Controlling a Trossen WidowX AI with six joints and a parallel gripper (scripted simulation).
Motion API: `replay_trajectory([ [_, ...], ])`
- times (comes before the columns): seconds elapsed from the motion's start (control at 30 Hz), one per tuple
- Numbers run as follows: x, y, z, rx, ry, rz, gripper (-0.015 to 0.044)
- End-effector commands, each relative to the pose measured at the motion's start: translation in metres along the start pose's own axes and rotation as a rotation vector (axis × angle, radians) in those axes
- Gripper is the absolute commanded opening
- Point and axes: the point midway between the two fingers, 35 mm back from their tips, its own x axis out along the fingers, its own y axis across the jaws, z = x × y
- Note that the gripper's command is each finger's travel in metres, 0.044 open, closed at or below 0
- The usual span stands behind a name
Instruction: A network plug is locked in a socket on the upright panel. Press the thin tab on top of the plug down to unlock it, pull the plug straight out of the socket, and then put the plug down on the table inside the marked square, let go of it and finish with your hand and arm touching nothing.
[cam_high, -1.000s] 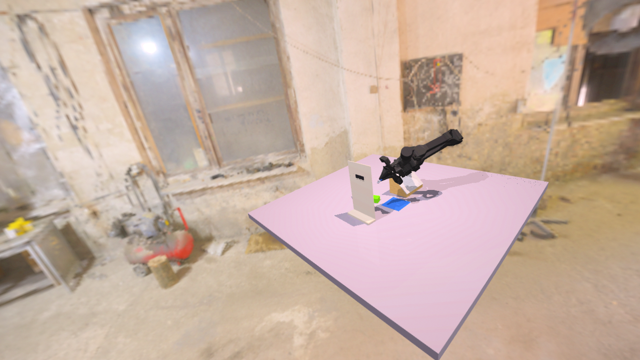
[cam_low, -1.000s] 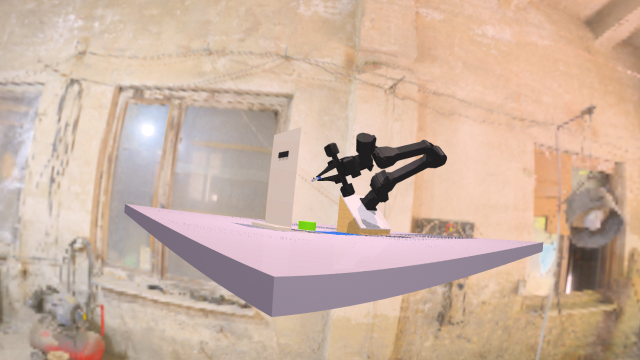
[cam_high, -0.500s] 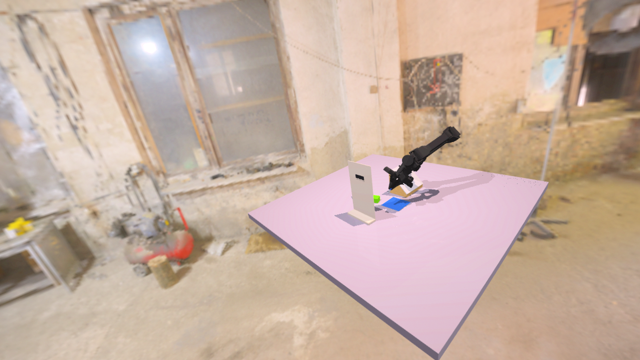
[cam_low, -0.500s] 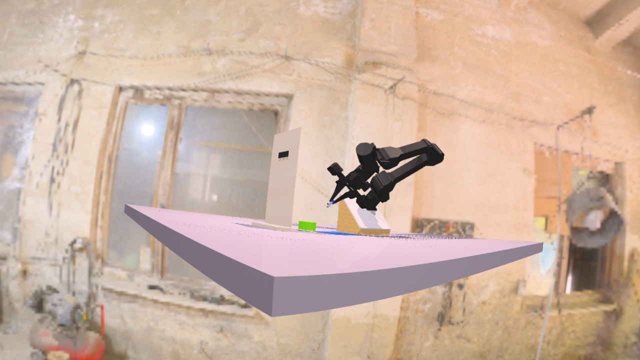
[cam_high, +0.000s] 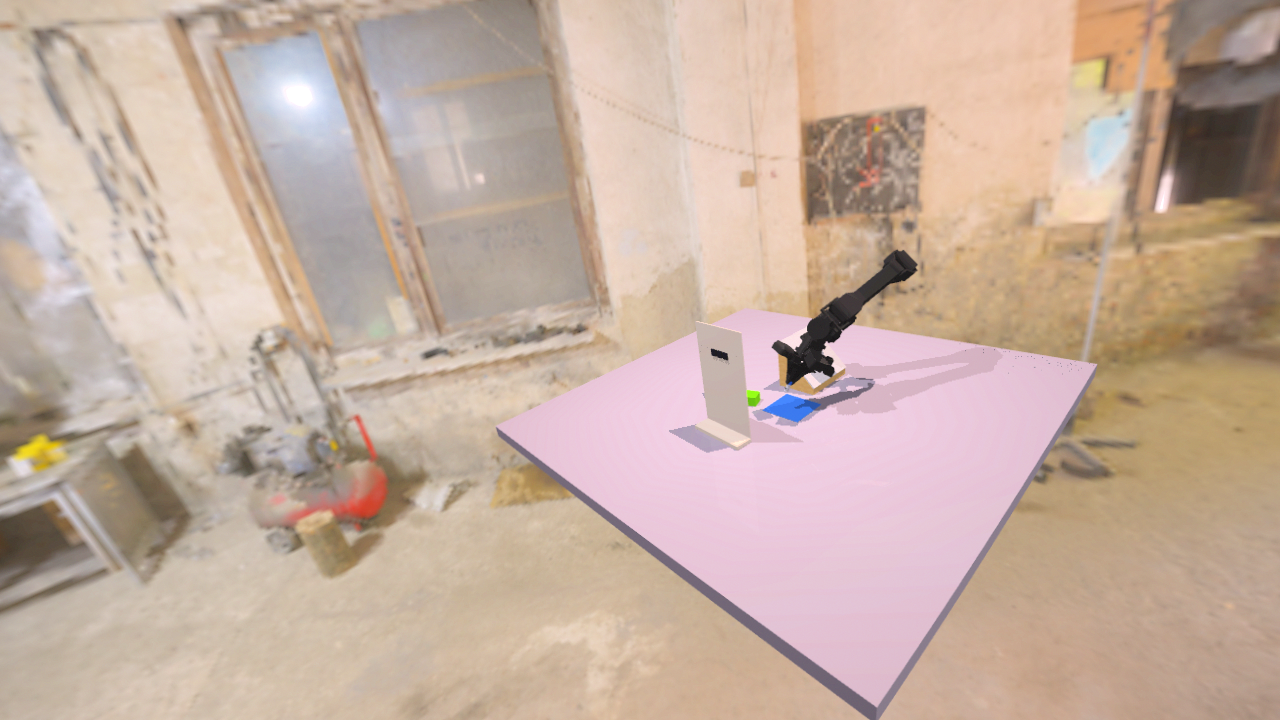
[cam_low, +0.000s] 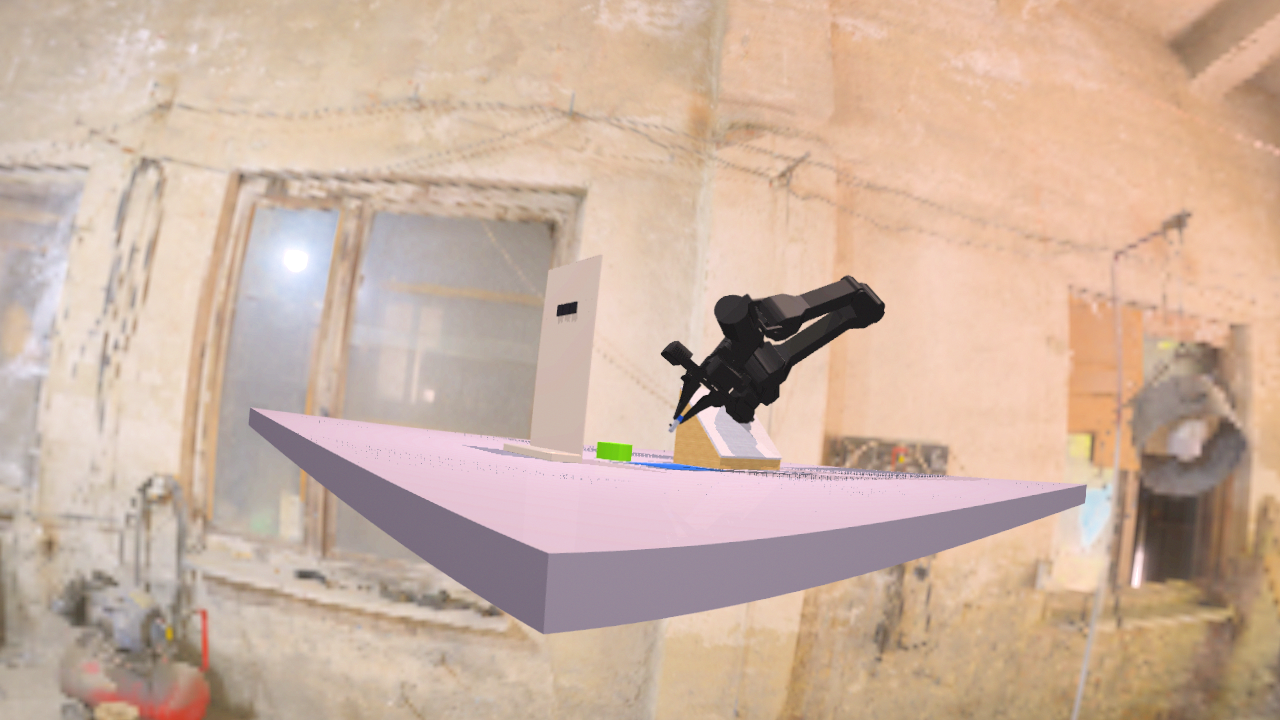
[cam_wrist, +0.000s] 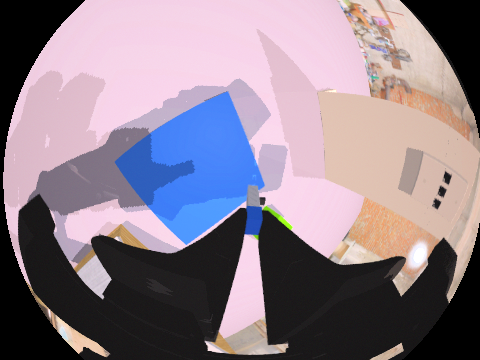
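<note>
My gripper (cam_high: 786, 377) (cam_low: 676, 421) (cam_wrist: 252, 215) is shut on the small blue network plug (cam_wrist: 254, 223) (cam_low: 678, 419), whose grey tab (cam_wrist: 252, 194) sticks out past the fingertips. The gripper points down and hangs a little above the table, at the edge of the blue marked square (cam_high: 787, 409) (cam_low: 657, 464) (cam_wrist: 194, 160). The plug is clear of the beige upright panel (cam_high: 721, 385) (cam_low: 568, 367) (cam_wrist: 367, 140), which stands to the side. The panel's dark sockets (cam_high: 718, 354) (cam_low: 566, 309) (cam_wrist: 440, 190) show no plug.
A small green block (cam_high: 752, 396) (cam_low: 614, 450) (cam_wrist: 284, 220) lies between the panel and the square. The arm's wooden wedge base (cam_high: 816, 380) (cam_low: 707, 445) stands just behind the square. All rest on the pink table (cam_high: 805, 537) (cam_low: 626, 555) (cam_wrist: 167, 20).
</note>
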Motion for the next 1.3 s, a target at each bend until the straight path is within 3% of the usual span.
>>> replay_trajectory([
  [0.0, 0.004, 0.002, 0.000, 0.002, 0.004, 0.001, 0.0000],
  [1.27, 0.036, 0.024, 0.001, 0.003, 0.004, 0.002, 0.0000],
])
